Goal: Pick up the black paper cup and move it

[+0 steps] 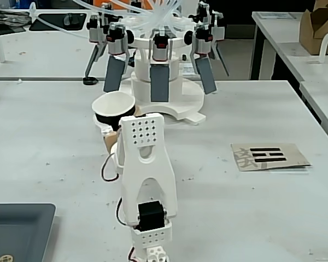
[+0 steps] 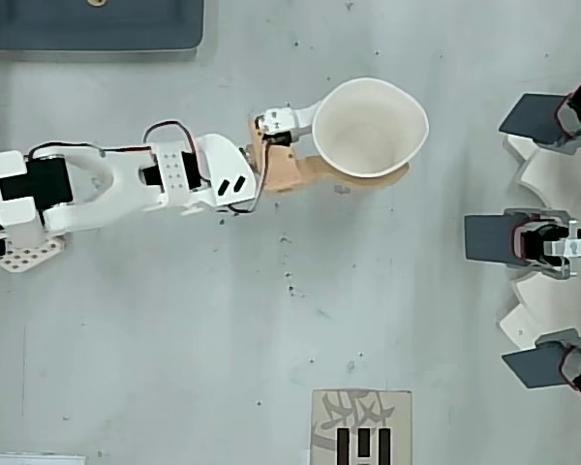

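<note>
Fixed view: black paper cup (image 1: 114,108) upright just past the white arm (image 1: 146,174), in front of the white machine with grey paddles (image 1: 159,82). Claw mostly hidden behind the arm. Printed card (image 1: 269,156) lies on the counter (image 1: 54,142) at right.

Overhead view: claw (image 2: 358,155) closed around the cup (image 2: 370,128), rim squeezed out of round, tan finger (image 2: 300,170) along its lower side. Dark tray (image 2: 92,24) at top left.

From overhead I see the arm (image 2: 126,179) stretched across the counter (image 2: 174,339) from the left, its end effector (image 2: 353,160) closed around the black paper cup (image 2: 370,128) at its right end. A tray (image 2: 92,24) lies above the arm at the top edge, a printed card (image 2: 360,426) lies at the bottom edge, and a fan of paddle fixtures (image 2: 537,237) stands to the cup's right.
</note>
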Available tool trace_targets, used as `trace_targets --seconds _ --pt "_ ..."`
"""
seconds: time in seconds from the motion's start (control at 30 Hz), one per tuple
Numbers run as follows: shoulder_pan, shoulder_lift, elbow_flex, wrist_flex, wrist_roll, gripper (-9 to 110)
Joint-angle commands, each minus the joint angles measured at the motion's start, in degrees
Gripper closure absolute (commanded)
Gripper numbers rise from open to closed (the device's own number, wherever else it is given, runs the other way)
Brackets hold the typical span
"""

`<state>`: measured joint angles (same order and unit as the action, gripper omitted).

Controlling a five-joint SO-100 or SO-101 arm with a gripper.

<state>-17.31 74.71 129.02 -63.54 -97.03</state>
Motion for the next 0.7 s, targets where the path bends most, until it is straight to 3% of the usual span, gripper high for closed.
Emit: trace_targets --seconds 0.0,0.67 --pt "1.1 6.7 2.3 -0.4 -0.5 100" --pt "4.9 22.5 22.1 -6.5 -0.4 101"
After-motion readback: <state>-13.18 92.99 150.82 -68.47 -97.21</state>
